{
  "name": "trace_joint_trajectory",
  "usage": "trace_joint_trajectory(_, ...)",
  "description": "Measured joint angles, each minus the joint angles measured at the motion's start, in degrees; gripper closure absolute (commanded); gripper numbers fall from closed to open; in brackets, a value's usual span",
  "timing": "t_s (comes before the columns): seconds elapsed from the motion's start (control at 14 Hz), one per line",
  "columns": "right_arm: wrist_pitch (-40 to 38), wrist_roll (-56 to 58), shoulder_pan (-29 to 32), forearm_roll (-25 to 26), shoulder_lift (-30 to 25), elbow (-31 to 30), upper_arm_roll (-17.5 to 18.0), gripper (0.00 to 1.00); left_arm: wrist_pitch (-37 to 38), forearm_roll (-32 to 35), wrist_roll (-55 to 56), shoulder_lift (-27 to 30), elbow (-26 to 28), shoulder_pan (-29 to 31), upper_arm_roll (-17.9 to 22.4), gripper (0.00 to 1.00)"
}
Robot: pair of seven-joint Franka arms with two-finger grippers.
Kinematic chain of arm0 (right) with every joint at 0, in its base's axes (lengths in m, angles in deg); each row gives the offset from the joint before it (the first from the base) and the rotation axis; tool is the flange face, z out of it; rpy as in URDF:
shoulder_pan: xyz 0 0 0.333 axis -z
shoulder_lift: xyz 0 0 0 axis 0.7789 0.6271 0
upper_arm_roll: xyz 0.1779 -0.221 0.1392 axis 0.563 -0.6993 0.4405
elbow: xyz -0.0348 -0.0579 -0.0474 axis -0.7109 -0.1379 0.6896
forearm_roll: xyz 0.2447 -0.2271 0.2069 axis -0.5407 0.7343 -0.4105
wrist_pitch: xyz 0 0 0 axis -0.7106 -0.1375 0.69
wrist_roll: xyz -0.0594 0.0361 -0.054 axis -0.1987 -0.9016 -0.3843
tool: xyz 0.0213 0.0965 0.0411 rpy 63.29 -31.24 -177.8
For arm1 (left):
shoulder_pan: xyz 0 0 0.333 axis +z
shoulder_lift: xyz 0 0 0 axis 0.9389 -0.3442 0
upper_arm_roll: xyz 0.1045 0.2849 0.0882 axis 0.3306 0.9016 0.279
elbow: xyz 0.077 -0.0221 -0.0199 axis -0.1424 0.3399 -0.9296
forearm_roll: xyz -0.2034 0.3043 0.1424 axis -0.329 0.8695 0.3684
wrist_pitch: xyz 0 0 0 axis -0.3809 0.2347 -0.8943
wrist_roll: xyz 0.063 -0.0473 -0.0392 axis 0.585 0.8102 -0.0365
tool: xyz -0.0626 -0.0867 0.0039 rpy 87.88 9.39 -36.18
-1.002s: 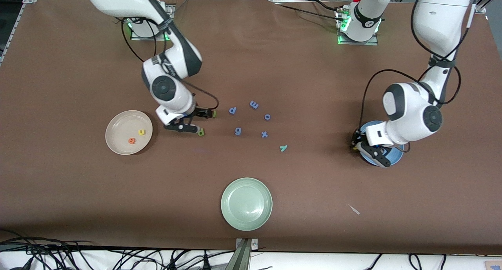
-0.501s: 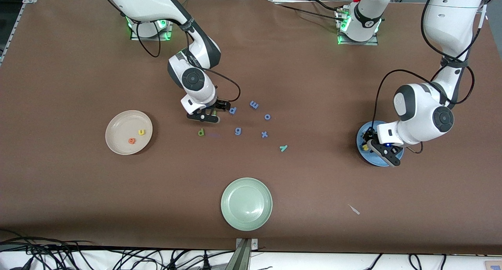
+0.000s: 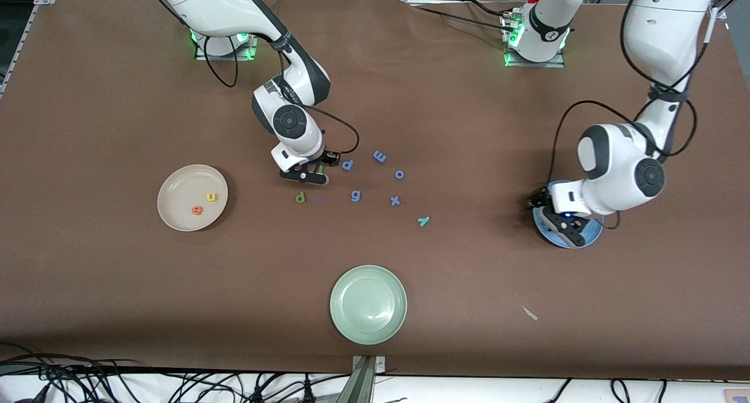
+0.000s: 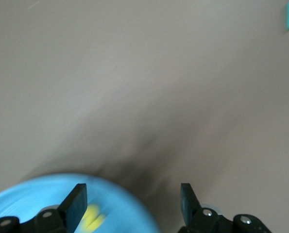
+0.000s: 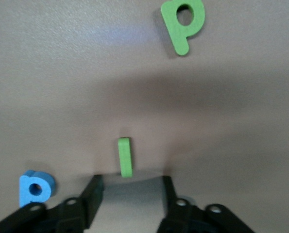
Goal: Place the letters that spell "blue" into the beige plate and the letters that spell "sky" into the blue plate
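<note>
A: Letters for "blue", count by location. Beige plate [image 3: 176,207], toward the right arm's end of the tabletop [image 3: 117,286]: orange "e" [image 3: 197,210] and yellow "u" [image 3: 211,197], both lying in it. Green "l" [image 5: 125,156] and green "b" [image 3: 300,197]: both on the tabletop, not yet placed.

B: And the "sky" set?

A: Blue plate [image 3: 593,234], toward the left arm's end: one yellow letter [image 4: 92,218] shows in it in the left wrist view; which letter it is cannot be told, nor whether a second lies there. Teal "y" [image 3: 423,221]: on the tabletop, between the blue distractor letters [image 3: 375,174] and the blue plate, well apart from the plate.

B: So roughly half done. Orientation of the "l"?

A: Thin bar, lying flat. In the right wrist view its long axis runs straight away from the right hand [image 5: 129,191], along the gap between the two fingers, so they would close across its narrow width. The "b" lies nearer the front camera, stem on the side away from the beige plate.

B: Hands?

A: Right hand: low over the "l", fingers partly open either side of its near end, nothing gripped. Left hand [image 4: 132,201]: over the rim of the blue plate, fingers apart, empty.
</note>
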Motion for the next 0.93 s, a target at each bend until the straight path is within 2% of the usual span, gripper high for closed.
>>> trace_joint_trajectory(0.14,0.05,0.00,0.01,0.00,-0.10,0.12,-0.02,1.00,-0.05,-5.19,1.11,-0.01,-0.38,-5.57,-0.15,0.14)
trace_joint_trajectory(0.29,0.10,-0.01,0.01,0.00,-0.10,0.25,-0.13,1.00,-0.43,-8.32,5.55,-0.28,-0.93,-11.90,-0.19,0.14)
trace_joint_trajectory(0.57,-0.02,0.02,0.07,0.00,-0.12,1.57,-1.54,1.00,-3.54,-8.70,17.83,-3.10,-4.26,-21.83,-0.14,0.17)
trace_joint_trajectory(0.86,-8.10,0.33,0.21,0.01,-0.76,6.84,-3.09,1.00,-6.71,-8.70,20.13,-8.13,-9.52,-25.61,0.26,0.16)
trace_joint_trajectory(0.93,-8.84,0.34,0.21,0.01,-0.83,7.59,-3.17,0.95,-7.53,-8.70,20.10,-9.16,-10.28,-25.83,0.42,0.16)
